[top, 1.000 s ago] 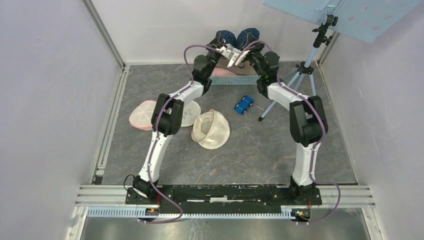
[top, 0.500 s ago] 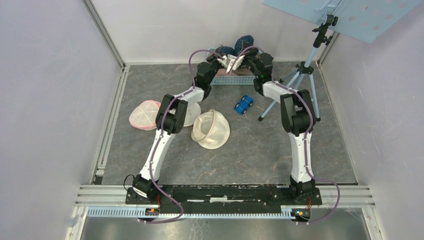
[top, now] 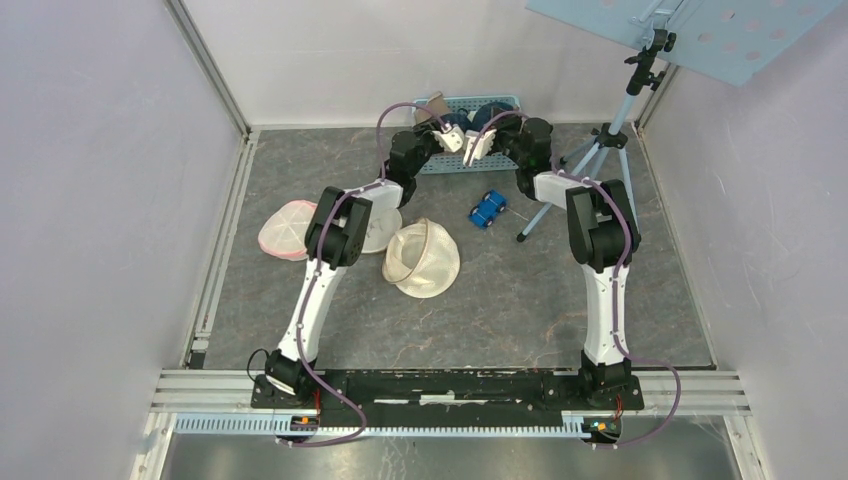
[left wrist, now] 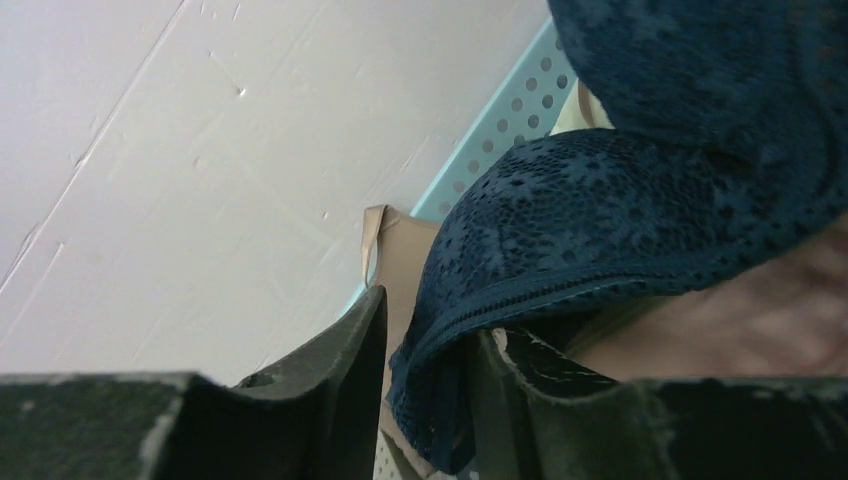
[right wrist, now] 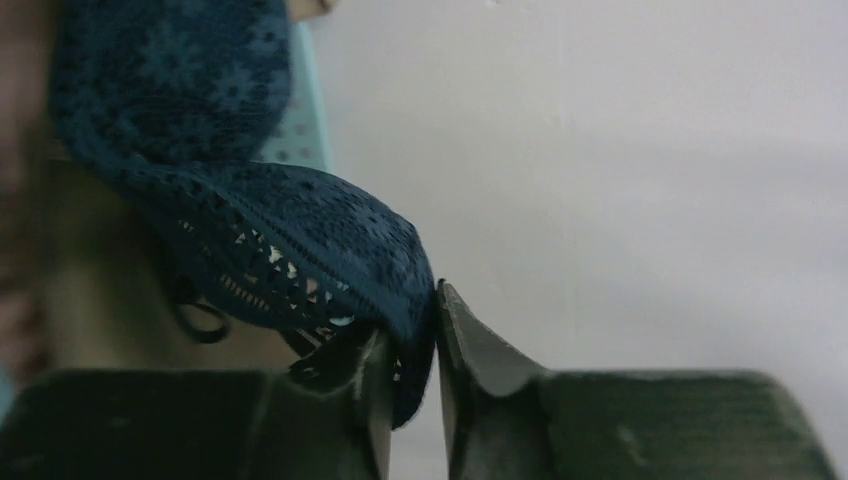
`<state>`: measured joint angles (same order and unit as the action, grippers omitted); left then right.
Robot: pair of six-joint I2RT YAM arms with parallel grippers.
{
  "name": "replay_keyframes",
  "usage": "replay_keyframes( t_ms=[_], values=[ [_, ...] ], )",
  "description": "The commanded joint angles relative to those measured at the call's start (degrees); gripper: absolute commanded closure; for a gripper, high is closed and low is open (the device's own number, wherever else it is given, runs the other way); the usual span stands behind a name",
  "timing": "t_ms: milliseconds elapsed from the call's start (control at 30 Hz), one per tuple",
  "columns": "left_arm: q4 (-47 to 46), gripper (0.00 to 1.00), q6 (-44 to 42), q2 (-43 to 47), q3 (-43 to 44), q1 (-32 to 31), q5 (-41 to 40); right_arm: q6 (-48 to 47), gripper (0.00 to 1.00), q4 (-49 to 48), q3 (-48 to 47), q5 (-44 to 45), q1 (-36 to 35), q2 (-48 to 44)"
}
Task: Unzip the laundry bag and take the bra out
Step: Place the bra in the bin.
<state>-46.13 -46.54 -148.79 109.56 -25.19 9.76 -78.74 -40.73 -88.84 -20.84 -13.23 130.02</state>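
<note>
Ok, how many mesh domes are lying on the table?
3. A pink-rimmed dome on the left, a white dome beside it, partly behind the left arm, and a cream dome nearer the middle. The arms could hide more.

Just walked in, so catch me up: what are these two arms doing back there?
Far back, a dark blue lace bra sits between the left hand and the right hand, at a light blue perforated basket. The left jaws stand apart around its edge; the right pinch the lace. A cream mesh laundry bag lies open mid-table.
</note>
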Motion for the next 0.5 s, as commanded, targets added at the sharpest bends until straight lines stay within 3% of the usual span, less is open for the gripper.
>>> replay_keyframes(
  t_ms=[0, 300, 467],
  values=[
    [-1.9, 0.57, 0.9, 8.1, -3.2, 0.4, 3.4, -2.1, 0.7, 5.8, 0.7, -2.4, -0.2, -4.2],
    [4.3, 0.44, 0.6, 15.8, -10.0, 1.1, 9.0, -2.9, 0.37, 11.0, 1.6, -3.8, -0.1, -7.6],
    [11.7, 0.4, -1.1, 19.1, -11.2, 1.8, 11.9, -5.8, 0.25, 19.5, -0.3, -6.4, 0.2, -9.4]
  ],
)
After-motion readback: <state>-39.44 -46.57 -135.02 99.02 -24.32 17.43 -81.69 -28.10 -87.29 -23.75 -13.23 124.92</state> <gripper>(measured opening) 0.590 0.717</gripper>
